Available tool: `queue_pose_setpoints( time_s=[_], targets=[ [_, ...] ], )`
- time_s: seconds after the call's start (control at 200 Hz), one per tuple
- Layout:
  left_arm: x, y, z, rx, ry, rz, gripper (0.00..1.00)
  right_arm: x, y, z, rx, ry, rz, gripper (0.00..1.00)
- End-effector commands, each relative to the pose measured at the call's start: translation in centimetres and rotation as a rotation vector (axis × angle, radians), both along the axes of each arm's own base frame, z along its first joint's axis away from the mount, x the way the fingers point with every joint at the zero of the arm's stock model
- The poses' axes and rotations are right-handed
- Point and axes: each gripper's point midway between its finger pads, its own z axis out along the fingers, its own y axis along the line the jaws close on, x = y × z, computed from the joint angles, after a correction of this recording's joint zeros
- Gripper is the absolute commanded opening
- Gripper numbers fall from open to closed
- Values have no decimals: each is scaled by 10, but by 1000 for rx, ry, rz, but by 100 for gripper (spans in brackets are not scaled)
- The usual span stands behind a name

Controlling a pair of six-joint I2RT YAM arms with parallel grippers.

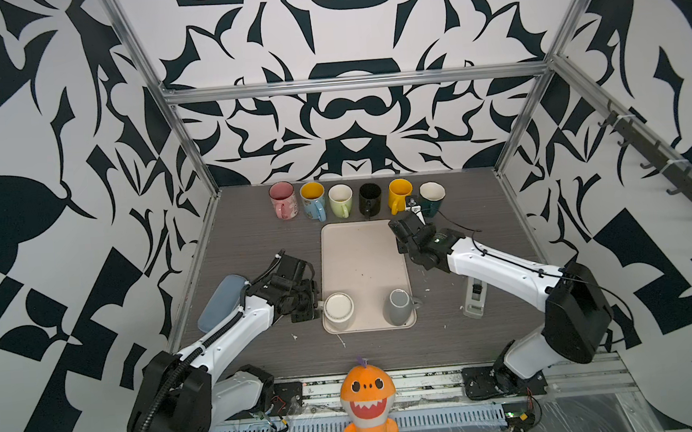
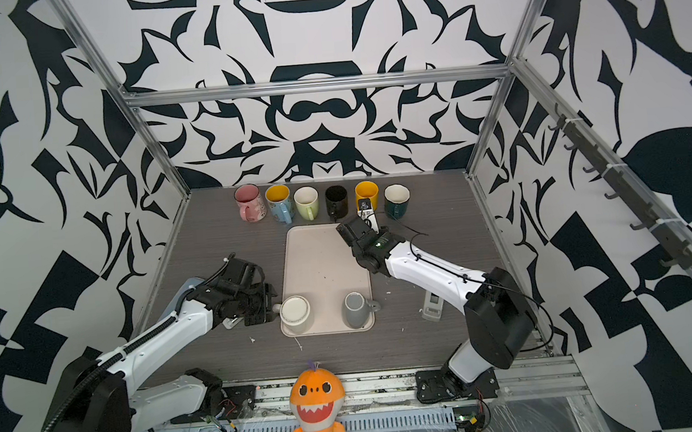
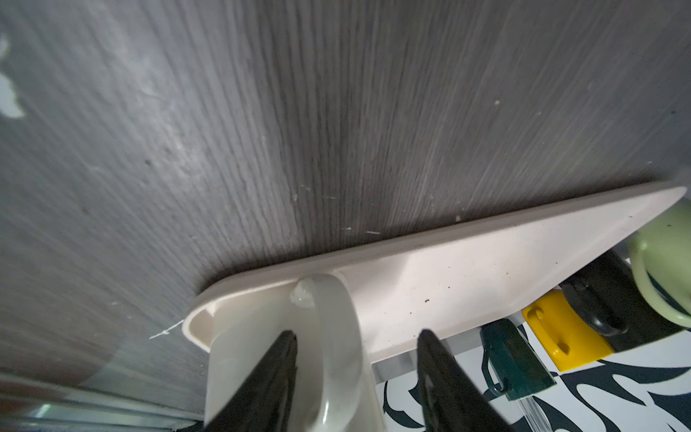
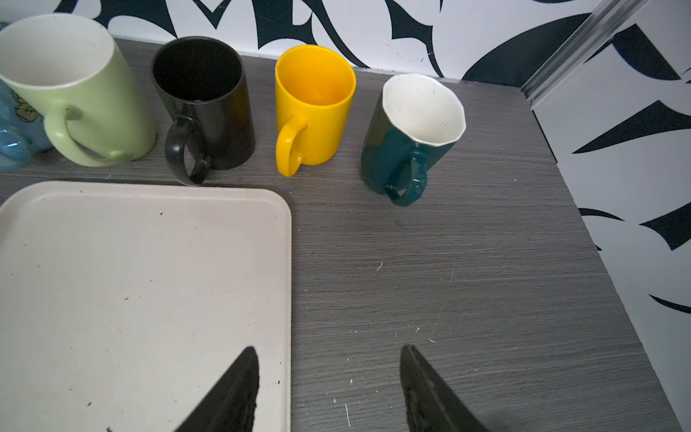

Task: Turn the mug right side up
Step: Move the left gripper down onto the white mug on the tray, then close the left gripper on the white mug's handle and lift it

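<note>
Cream mug (image 1: 338,309) sits base up, rim down, on the near left corner of the tray (image 1: 359,257); both top views agree. Its handle (image 3: 338,329) points off the tray's left edge toward the left end effector (image 1: 315,306). In the left wrist view the handle runs between the two black fingers (image 3: 276,366): one tip overlaps the handle, the other has a clear gap to it, so the jaws are spread astride it, not pinching. Grey mug (image 1: 398,307) is upside down on the tray's near right corner, base up, handle to the right, well apart from the cream mug. Rest of the tray is bare apart from a few dark specks. Right end effector (image 1: 395,226) hangs over the tray's far right corner, jaws spread, nothing between them; in the right wrist view one finger is over the tray and one over the surface (image 4: 467,280). Behind the tray, a row of upright mugs along the back wall: pink mug (image 1: 283,200), blue mug (image 1: 314,204), light green mug (image 1: 340,200), black mug (image 1: 370,198), yellow mug (image 1: 400,194), dark green mug (image 1: 431,196). Orange shark plush (image 1: 367,399) sits at the front rail.
</note>
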Motion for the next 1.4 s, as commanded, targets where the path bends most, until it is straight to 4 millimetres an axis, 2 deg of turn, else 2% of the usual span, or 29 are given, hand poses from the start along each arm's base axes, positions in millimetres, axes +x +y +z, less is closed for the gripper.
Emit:
queue_pose_setpoints(
  time_s=[0.0,0.23,0.525,1.0,1.21,1.395],
  targets=[
    [5,-8,8,-28,-2,-1,51,5,1,20,21,-44,-15,64],
    [6,-8,9,-32,-8,0,42,6,4,18,19,-38,-11,64],
    [8,-12,6,-44,-5,-9,37,8,6,16,18,-31,-9,64],
    [13,-17,4,-60,-23,-27,18,8,5,12,5,-19,-11,64],
    [25,-23,10,-88,-107,-41,0,7,5,10,5,-14,-11,64],
    [46,-29,25,-91,-255,-87,0,7,5,10,3,-13,-12,64]
  ],
)
